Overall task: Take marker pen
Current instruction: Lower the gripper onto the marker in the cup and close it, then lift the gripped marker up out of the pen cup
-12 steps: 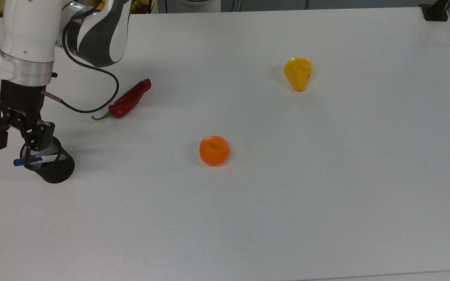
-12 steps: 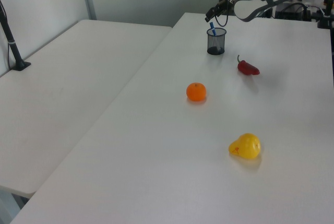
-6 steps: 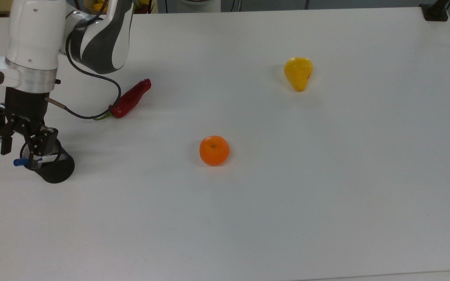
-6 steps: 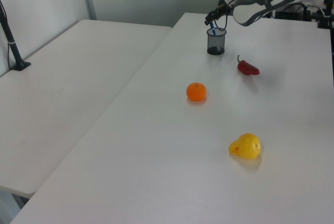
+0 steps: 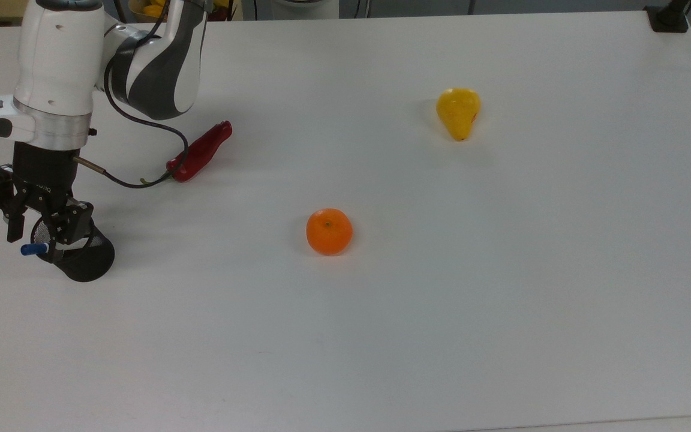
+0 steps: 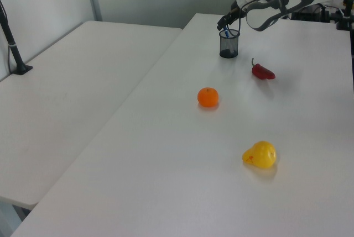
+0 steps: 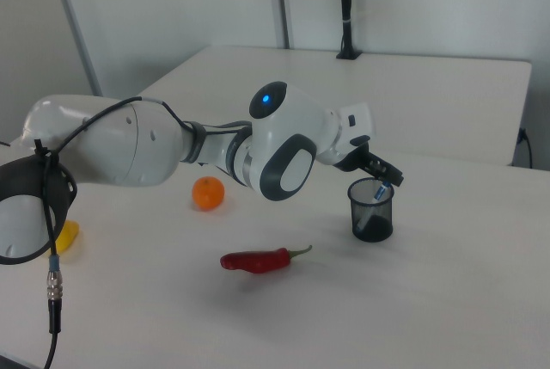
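Observation:
The marker pen [image 5: 35, 249] stands tilted in a black mesh cup [image 5: 84, 259] at the top view's left, its blue cap poking out over the rim. My gripper [image 5: 37, 237] hangs open just above the cup's mouth, one finger on each side of the blue cap, without touching it. In the left view the gripper [image 6: 223, 25] sits over the cup [image 6: 228, 44] at the far end of the table. In the right view the marker pen [image 7: 378, 189] shows inside the cup [image 7: 372, 211], right under the gripper [image 7: 384, 175].
A red chilli [image 5: 200, 152] lies behind the cup, under the arm's black cable. An orange [image 5: 329, 231] sits mid-table and a yellow pear [image 5: 458, 112] farther toward the top view's right. The white table [image 5: 441, 300] is broad and bare there.
The gripper has come down and shifted slightly toward the top view's right, so its open fingers now straddle the marker's cap. The marker and cup have not moved.

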You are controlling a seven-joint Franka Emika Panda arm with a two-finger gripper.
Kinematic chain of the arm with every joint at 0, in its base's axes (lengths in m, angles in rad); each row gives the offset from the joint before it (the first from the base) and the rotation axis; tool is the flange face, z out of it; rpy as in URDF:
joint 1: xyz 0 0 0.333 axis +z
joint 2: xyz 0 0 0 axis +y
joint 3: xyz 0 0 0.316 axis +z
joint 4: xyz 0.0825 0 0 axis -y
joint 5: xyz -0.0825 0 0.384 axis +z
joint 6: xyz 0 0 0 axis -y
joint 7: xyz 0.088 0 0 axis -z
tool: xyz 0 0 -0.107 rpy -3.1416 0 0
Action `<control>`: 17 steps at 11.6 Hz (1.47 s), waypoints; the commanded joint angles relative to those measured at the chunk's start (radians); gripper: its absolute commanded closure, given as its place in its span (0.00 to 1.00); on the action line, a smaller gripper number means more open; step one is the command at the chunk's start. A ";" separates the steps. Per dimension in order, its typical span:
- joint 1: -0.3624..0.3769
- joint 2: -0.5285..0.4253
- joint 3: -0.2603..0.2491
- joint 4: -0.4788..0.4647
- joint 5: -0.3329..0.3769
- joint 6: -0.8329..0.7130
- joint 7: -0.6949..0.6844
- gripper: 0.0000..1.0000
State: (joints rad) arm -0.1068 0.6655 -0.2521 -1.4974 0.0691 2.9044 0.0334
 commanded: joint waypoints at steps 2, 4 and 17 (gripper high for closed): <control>0.001 0.028 -0.007 0.020 -0.011 0.030 0.006 0.32; -0.001 0.031 -0.007 0.035 -0.011 0.030 0.006 0.32; -0.010 0.046 -0.006 0.029 -0.041 0.076 0.006 0.78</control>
State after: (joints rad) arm -0.1169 0.7155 -0.2522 -1.4644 0.0491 2.9648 0.0332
